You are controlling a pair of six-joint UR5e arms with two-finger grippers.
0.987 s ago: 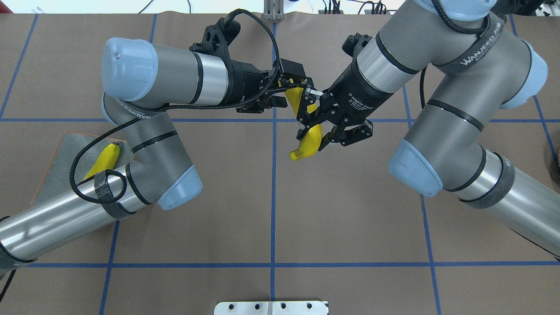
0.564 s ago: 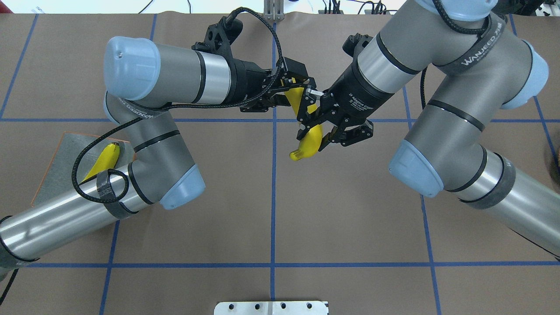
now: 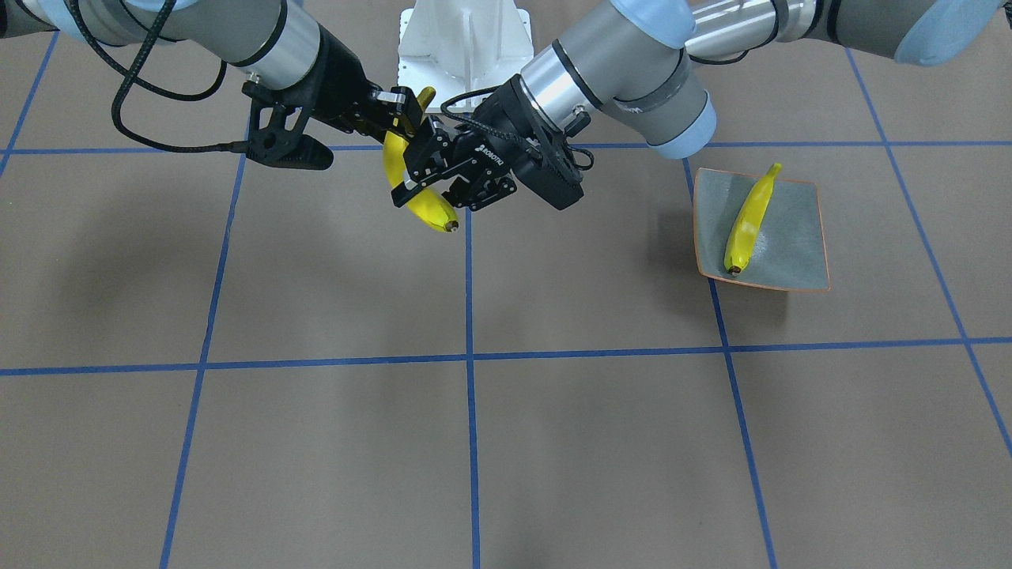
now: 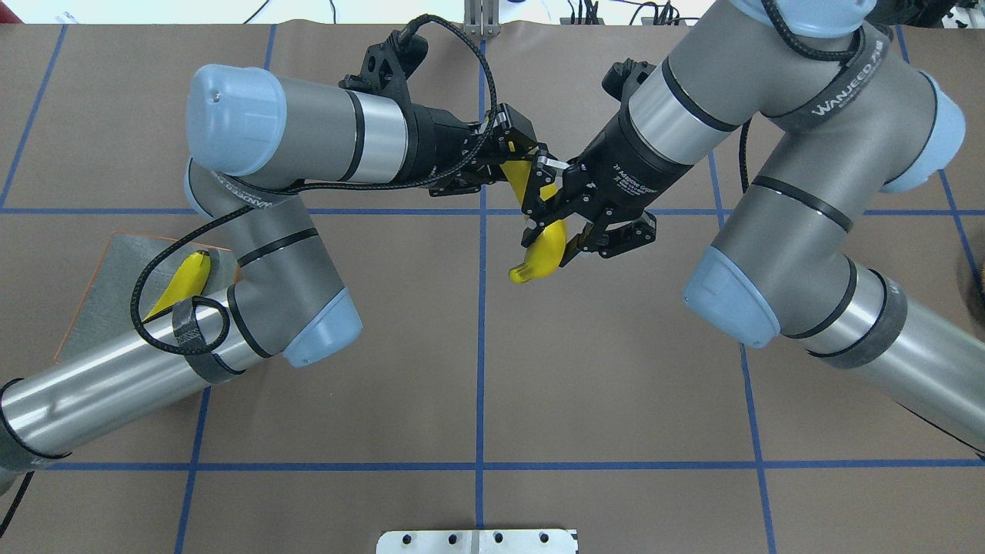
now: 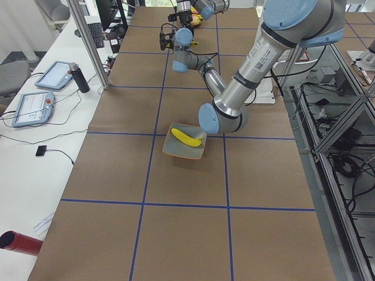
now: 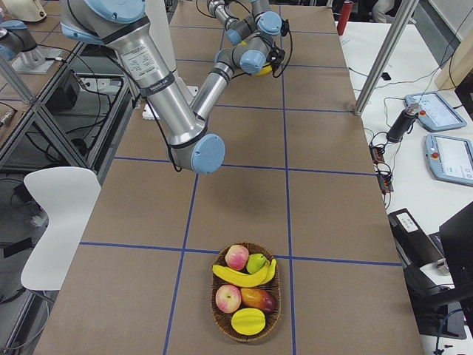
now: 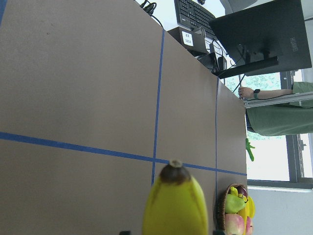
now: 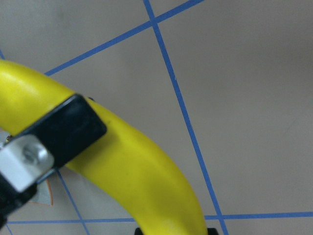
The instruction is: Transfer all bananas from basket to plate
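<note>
One banana hangs in the air over the table's middle, gripped from one side. My right gripper is shut on its half nearer the robot's base. My left gripper is closing on the far half; one of its pads lies flat on the peel. A second banana lies on the grey-blue plate, partly under my left arm in the overhead view. The basket at the table's right end holds another banana.
In the basket there are also apples, a mango and other fruit. A white base plate sits at the table's near edge. Tablets and cables lie on the side desk. A person's arm shows far off.
The left gripper's fingers have come closer together around the banana's far half, and its arm has edged slightly right. The right gripper and the banana have held still.
</note>
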